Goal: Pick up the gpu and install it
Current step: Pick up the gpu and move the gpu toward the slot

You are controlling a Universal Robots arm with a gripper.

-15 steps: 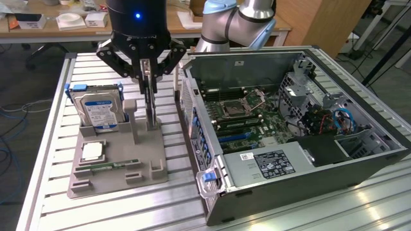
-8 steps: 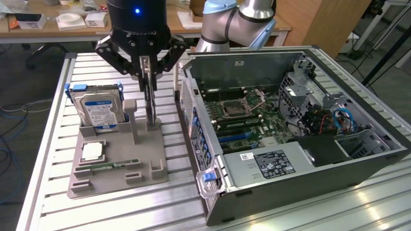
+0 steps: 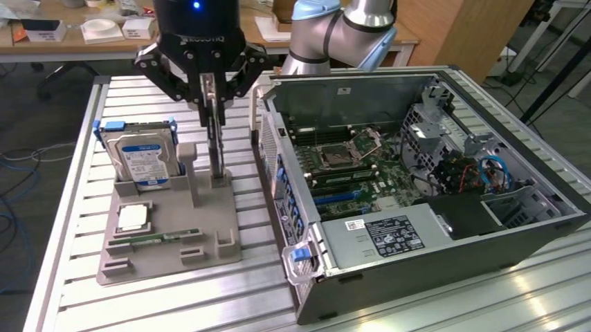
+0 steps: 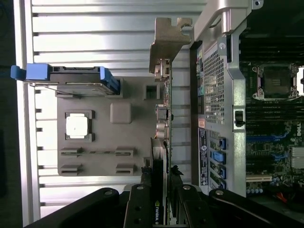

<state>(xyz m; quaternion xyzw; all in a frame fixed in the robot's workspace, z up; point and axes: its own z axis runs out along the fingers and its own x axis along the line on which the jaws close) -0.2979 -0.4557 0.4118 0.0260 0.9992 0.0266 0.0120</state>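
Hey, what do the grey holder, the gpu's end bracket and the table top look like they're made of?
Holder: probably plastic, matte grey, one even colour with blocky moulded or printed shapes. Bracket on the gpu: thin sheet metal, dull silvery, bent at its tip. Table top: likely aluminium, pale ribbed slats catching glare.

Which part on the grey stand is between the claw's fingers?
The thin dark gpu, upright in the gripper; the blue-labelled hard drive stands apart.

gpu (image 3: 215,149): thin dark card, grey metal end bracket, upright on edge, lower end at grey holder (image 3: 166,232).
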